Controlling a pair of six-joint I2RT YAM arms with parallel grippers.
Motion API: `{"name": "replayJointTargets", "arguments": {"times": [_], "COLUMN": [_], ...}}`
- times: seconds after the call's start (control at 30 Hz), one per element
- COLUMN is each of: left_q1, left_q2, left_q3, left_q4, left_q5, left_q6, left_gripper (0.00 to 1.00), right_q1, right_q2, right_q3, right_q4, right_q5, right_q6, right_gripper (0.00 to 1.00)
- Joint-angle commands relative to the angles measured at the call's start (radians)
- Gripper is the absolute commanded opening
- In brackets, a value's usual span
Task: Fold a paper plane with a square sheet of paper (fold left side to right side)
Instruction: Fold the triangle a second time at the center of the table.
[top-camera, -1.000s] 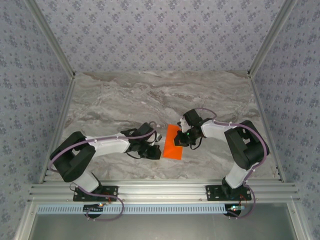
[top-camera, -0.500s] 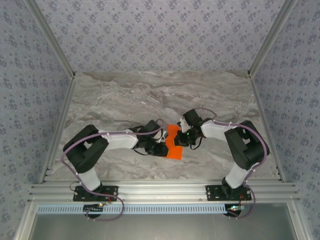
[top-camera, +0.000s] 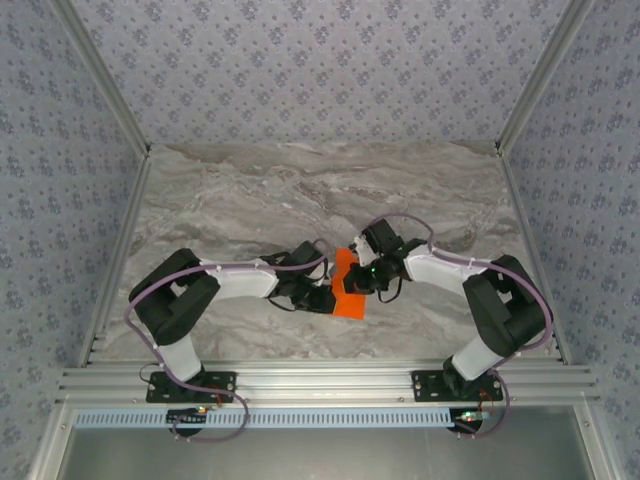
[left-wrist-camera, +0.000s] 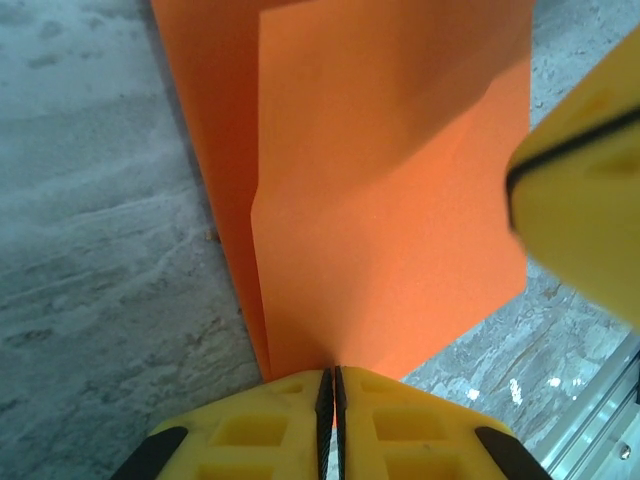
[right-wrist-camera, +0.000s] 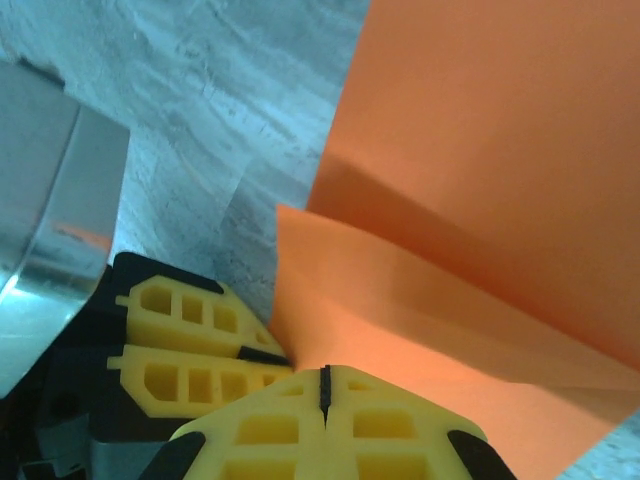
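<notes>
L end effector (left-wrist-camera: 333, 374) pinches paper (left-wrist-camera: 390, 200); R end effector (right-wrist-camera: 324, 372) closed.

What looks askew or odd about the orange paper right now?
The square sheet of paper is folded unevenly: in the left wrist view its upper layer stops short, leaving a strip of the lower layer bare on the left, and that edge has a kink.

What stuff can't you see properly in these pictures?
- Top view: the paper is too small to show its folds; the left tool and right tool cover parts.
- Left wrist view: the top edge cuts off the paper's far end; a blurred yellow finger hides its right side.
- Right wrist view: the paper runs off the top and right edges.
- Both wrist views: the tools' tips hide whether they pinch the paper or just press it.
</notes>
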Motion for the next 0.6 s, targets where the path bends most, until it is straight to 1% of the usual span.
{"name": "replayJointTargets", "arguments": {"times": [0.0,0.3,0.57], "left_q1": [-0.012,-0.013,-0.012], "left_q2": [0.039,0.042,0.057], "left_q3": [0.0,0.001,-0.009], "left_q4": [-0.059,-0.093,-0.116], "left_q5": [-0.059,-0.089,-0.105], "left_q6": [-0.002,-0.009,-0.021], "left_gripper": [0.12,0.12,0.09], "right_q1": [0.027,0.038,-0.011], "right_q2": [0.044,0.127,0.136], "right_q3": [-0.001,0.018,0.017], "right_q4": [0.029,0.012,-0.052], "right_q5": [-0.027,0.001,0.043], "right_q6": [0.033,0.014,-0.034], "right_gripper": [0.0,0.0,0.0]}}
